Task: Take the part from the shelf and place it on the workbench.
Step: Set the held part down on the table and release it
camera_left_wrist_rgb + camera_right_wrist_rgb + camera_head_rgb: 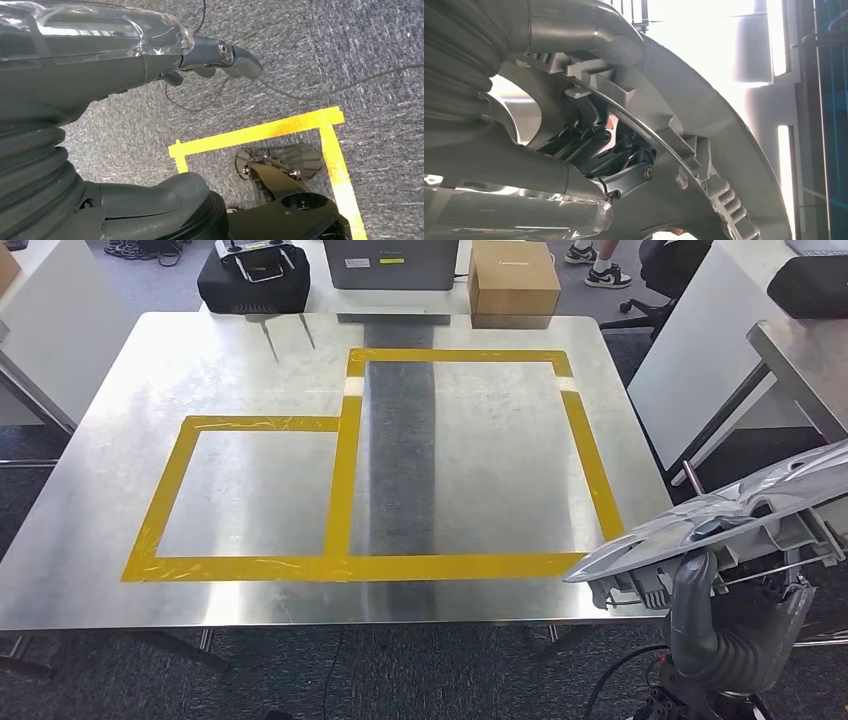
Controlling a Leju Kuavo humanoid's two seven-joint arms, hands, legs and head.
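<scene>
We've got the part (740,525), a silver-grey, disc-like plastic piece with ribs and spokes, held up in the air at the near right corner of the workbench (250,360). It sits tilted, its lower edge just overlapping the bench's corner in the head view, its higher edge out past the bench on the right. Our right hand (725,625) grips it from below, thick grey thumb up against the underside; in the right wrist view the dark fingers (624,172) are curled in behind the part's ribbed rim (704,150), so that hand is closed around the part.

Our left hand (210,57) hangs down over grey carpet (350,45), fingers partly curled and apart with nothing between them. Yellow floor tape (280,127) marks a corner on the carpet beneath it.

On the shiny metal bench we see 2 yellow tape rectangles: a smaller one (170,490) on the left and a larger one (590,450) on the right, sharing a side. Beyond the far edge stand a black case (253,282), a grey box (392,262) and a brown carton (513,282). A person's shoes (600,265) show at the back.
</scene>
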